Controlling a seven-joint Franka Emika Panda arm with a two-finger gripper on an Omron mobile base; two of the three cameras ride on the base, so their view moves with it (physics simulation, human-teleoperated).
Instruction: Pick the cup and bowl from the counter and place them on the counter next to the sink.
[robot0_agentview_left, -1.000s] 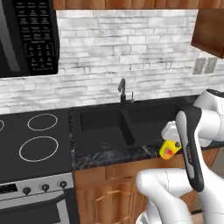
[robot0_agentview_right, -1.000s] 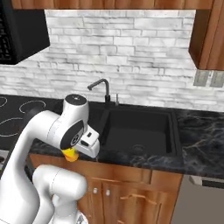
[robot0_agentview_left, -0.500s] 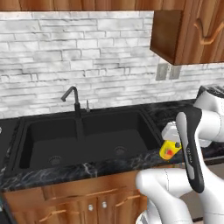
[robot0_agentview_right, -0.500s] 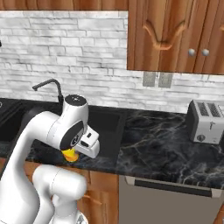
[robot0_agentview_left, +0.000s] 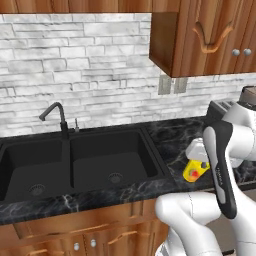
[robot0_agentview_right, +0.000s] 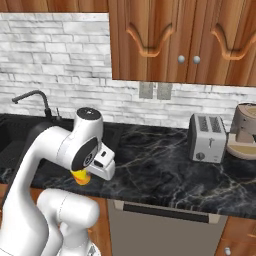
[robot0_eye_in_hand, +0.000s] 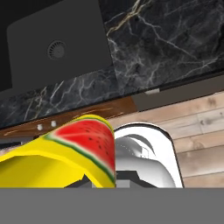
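While our gripper (robot0_agentview_left: 196, 165) is closed right down, we hold the cup (robot0_agentview_left: 194, 171) in it, the yellow body hanging from the hand in the air over the floor in front of the counter (robot0_agentview_left: 176, 137), just right of the sink (robot0_agentview_left: 75, 162). We see the cup (robot0_agentview_right: 80, 176) under the hand in the right base view too, its long axis roughly upright, though we cannot tell which end is the rim. In the hand view the cup (robot0_eye_in_hand: 65, 153) shows a watermelon-slice mark.

White brick wall (robot0_agentview_left: 75, 65), wooden cabinets (robot0_agentview_right: 180, 40), toaster (robot0_agentview_right: 206, 138).
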